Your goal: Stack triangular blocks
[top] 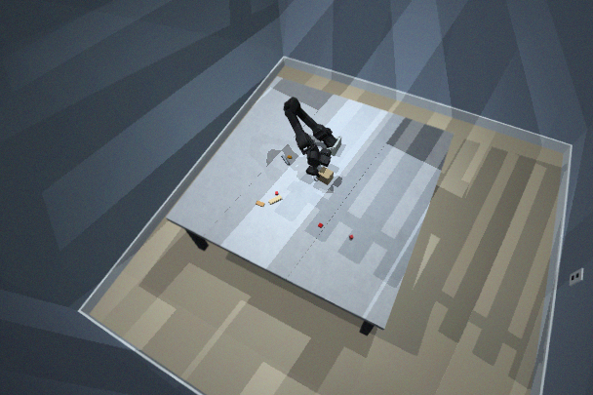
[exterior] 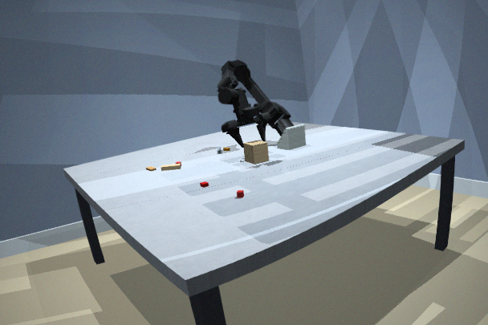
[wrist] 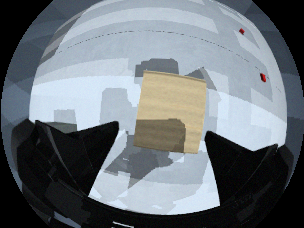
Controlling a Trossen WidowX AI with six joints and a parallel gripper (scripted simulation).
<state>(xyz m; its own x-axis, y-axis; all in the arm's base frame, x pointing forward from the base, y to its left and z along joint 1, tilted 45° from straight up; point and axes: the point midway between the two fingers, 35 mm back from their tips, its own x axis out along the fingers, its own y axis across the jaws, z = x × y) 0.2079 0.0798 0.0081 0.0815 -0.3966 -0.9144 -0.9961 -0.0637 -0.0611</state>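
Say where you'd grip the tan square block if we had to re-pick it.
Take the square block by its two upright side faces, from straight above. The top looks level, and the open gripper sits just above it, fingers spread wider than the block. This is a judgement; the seam between the halves isn't discernible.

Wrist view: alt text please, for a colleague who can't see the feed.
A tan square block sits on the grey table, just ahead of the open end effector, whose two dark fingers flank it without touching. Two small red cubes lie far off at upper right.
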